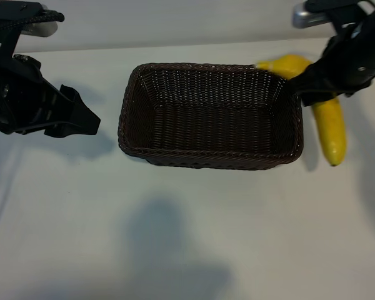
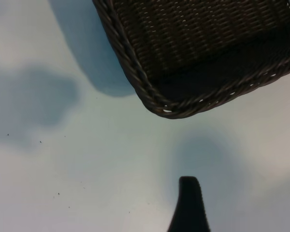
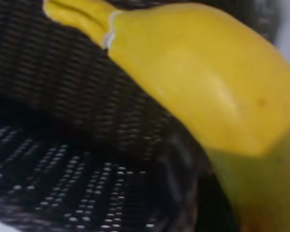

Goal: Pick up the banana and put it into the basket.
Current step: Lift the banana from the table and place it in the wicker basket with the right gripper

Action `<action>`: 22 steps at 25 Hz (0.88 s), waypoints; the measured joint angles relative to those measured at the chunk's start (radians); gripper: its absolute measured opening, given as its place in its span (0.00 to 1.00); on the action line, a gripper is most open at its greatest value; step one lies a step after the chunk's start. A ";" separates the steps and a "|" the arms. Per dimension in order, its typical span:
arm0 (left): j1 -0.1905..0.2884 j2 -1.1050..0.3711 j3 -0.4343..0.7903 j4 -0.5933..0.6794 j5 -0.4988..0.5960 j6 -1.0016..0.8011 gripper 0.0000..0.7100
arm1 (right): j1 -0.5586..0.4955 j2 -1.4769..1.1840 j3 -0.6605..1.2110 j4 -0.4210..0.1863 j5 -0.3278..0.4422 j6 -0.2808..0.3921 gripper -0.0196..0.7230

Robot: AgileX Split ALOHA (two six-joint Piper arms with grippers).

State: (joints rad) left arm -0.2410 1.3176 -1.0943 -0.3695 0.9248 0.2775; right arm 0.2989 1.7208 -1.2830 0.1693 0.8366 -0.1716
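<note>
Right gripper [image 1: 312, 87] clamped curved bright-yellow banana [image 1: 330, 128] mid-length beside dark-brown woven wicker basket [image 1: 209, 157] right rim; best lift clear before crossing; left gripper [image 1: 75, 115] wide, idle

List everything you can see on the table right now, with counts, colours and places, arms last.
Rectangular dark-brown woven wicker basket: one, dark brown, centre of the table, nothing inside it.
Curved smooth bright-yellow banana: one, yellow, outside the basket by its right end, stem end over the far right corner of the rim.
White table: one, white, beneath everything.
Left gripper: one, black, open, holding nothing, left of the basket.
Right gripper: one, black, closed around the banana's middle, at the basket's right end.
</note>
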 joint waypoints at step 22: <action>0.000 0.000 0.000 0.000 -0.002 0.000 0.81 | 0.093 0.087 0.000 0.426 -0.189 -0.261 0.60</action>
State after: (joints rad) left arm -0.2410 1.3176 -1.0943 -0.3695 0.9229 0.2775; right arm 0.3916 1.8073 -1.2830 0.5954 0.6480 -0.4323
